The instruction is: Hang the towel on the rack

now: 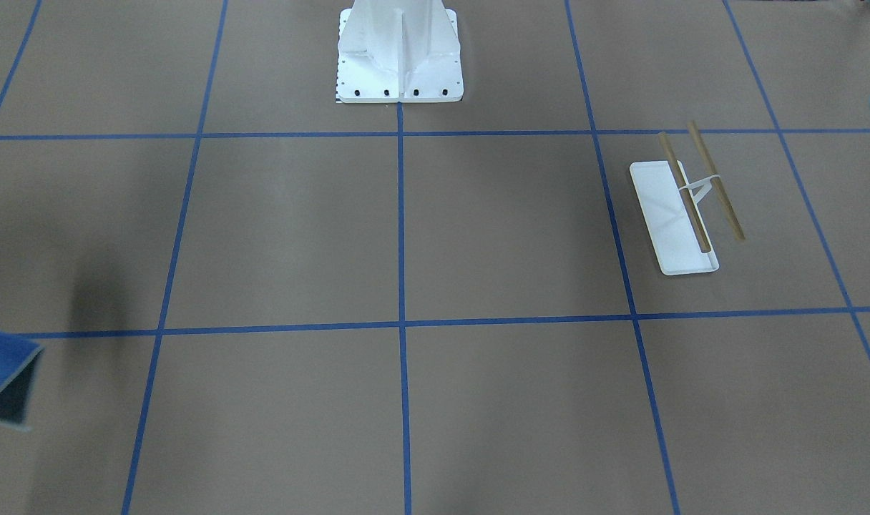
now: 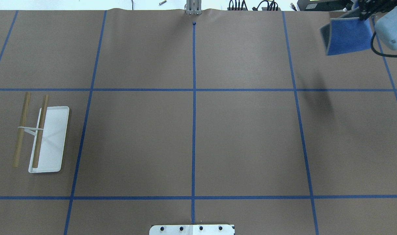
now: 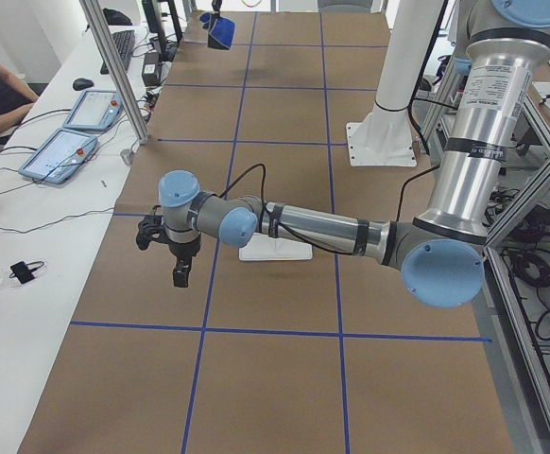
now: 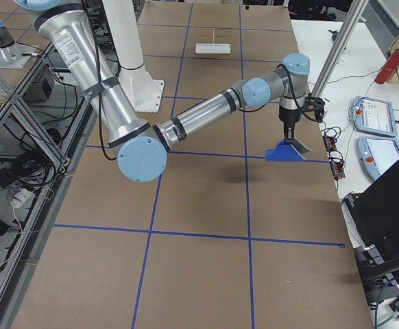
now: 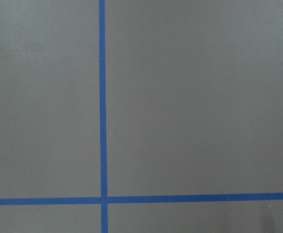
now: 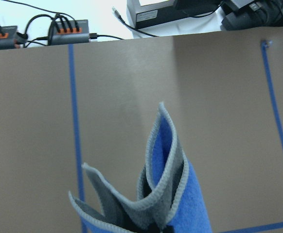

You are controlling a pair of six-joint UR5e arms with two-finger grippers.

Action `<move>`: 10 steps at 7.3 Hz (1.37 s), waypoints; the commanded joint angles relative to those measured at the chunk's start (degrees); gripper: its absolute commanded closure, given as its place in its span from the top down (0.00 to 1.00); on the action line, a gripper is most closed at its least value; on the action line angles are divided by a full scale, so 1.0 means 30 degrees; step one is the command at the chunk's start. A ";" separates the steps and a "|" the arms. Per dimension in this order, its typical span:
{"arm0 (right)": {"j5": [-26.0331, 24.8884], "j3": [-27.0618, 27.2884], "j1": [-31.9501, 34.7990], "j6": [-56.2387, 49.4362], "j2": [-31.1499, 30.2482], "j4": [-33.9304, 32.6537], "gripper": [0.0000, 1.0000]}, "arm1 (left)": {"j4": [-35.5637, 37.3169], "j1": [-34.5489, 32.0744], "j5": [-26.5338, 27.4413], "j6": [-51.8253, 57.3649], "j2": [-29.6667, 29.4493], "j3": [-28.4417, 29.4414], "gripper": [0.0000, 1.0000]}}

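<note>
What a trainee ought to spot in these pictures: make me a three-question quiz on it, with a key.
1. True or false: the towel is already draped over the rack.
2. Whose fingers pinch the towel? A. the left arm's. B. the right arm's. C. nobody's; it lies flat on the table.
3. Fill in: the rack carries ___ wooden rods.
Key: 1 false, the towel hangs in the air, far across the table from the rack. 2 B. 3 two.
</note>
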 commanded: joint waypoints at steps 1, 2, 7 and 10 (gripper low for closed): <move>-0.0007 0.3415 -0.2310 0.3350 0.0028 -0.0783 0.00 | -0.0177 0.0026 -0.0487 -0.2416 -0.0731 -0.0011 0.98; -0.0124 0.4353 -0.3130 0.3476 0.0202 -0.0812 0.00 | -0.0671 0.0490 -0.1129 -0.4544 -0.1459 -0.0129 0.98; -0.7543 0.7929 -1.0587 0.3155 0.1550 -0.0813 0.00 | -0.0764 0.6784 -0.1517 -1.8990 -0.6821 -0.1297 0.98; -1.2057 0.8289 -1.4725 0.3096 0.2516 -0.0900 0.00 | -0.0735 0.9568 -0.1458 -2.4097 -1.0216 -0.1419 0.98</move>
